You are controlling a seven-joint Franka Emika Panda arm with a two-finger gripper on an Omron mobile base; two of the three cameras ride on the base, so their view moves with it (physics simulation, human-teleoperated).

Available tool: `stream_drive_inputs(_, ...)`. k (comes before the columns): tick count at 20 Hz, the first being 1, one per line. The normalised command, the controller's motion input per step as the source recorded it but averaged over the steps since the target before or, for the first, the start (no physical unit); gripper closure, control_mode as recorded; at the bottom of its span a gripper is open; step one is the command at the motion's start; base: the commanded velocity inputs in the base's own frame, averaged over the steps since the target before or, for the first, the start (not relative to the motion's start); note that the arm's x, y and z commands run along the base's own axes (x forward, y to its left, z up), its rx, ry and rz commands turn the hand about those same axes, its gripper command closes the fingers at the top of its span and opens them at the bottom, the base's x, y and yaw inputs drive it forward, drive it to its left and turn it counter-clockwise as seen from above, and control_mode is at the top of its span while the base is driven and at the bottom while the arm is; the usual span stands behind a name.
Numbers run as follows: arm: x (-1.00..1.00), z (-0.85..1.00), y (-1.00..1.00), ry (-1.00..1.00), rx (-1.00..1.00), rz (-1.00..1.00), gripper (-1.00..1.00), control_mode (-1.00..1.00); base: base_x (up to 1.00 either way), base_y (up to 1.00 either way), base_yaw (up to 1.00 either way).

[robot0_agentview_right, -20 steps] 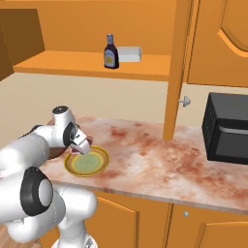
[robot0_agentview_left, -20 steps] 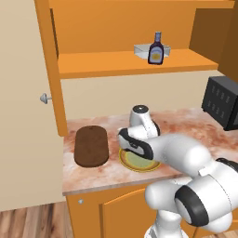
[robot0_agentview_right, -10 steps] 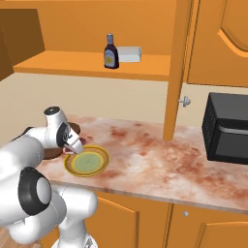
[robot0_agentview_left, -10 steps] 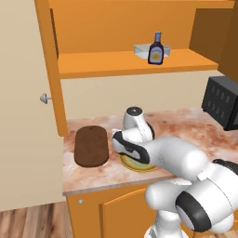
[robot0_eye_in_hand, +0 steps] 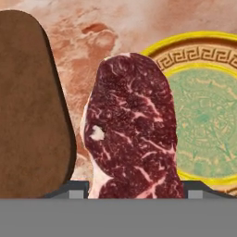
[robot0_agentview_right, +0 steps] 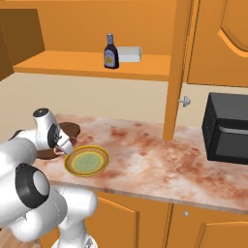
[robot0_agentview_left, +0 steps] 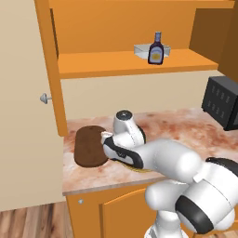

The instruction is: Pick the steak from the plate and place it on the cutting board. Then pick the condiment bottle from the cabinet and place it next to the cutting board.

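Marbled counter [robot0_agentview_right: 160,155] | gripper [robot0_eye_in_hand: 129,187] clamped on steak [robot0_eye_in_hand: 132,129], between board [robot0_eye_in_hand: 28,106] and plate [robot0_eye_in_hand: 208,115] | bottle [robot0_agentview_left: 156,49] on cabinet [robot0_agentview_left: 130,62] shelf

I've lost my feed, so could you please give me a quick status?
Gripper shut on steak, lifted between plate and cutting board. Plate bare. Bottle on cabinet shelf. Nothing in the way.

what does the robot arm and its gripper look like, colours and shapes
The arm is glossy white, built of rounded, bulging links with dark grey to black joint bands and round end caps. The hand is white with a black band along its side. The gripper has two small dark grey jaws with lighter grey blocks at their base. No cables or markings show.
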Motion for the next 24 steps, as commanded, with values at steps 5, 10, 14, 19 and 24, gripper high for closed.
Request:
stream_drive_inputs(5,0.00,0.00,0.44,0.00,0.00,0.00,1.00,-1.00,0.00,0.00,0.00)
stream_drive_inputs(10,0.00,0.00,0.43,0.00,0.00,0.00,1.00,-1.00,0.00,0.00,0.00)
stream_drive_inputs(14,0.00,0.00,0.36,0.00,0.01,-0.01,1.00,-1.00,0.00,0.00,0.00)
stream_drive_inputs(19,0.14,0.00,0.23,-0.01,0.00,-0.03,1.00,-1.00,0.00,0.00,0.00)
stream_drive_inputs(24,0.26,-0.01,0.11,-0.03,0.01,-0.02,1.00,-1.00,0.00,0.00,0.00)
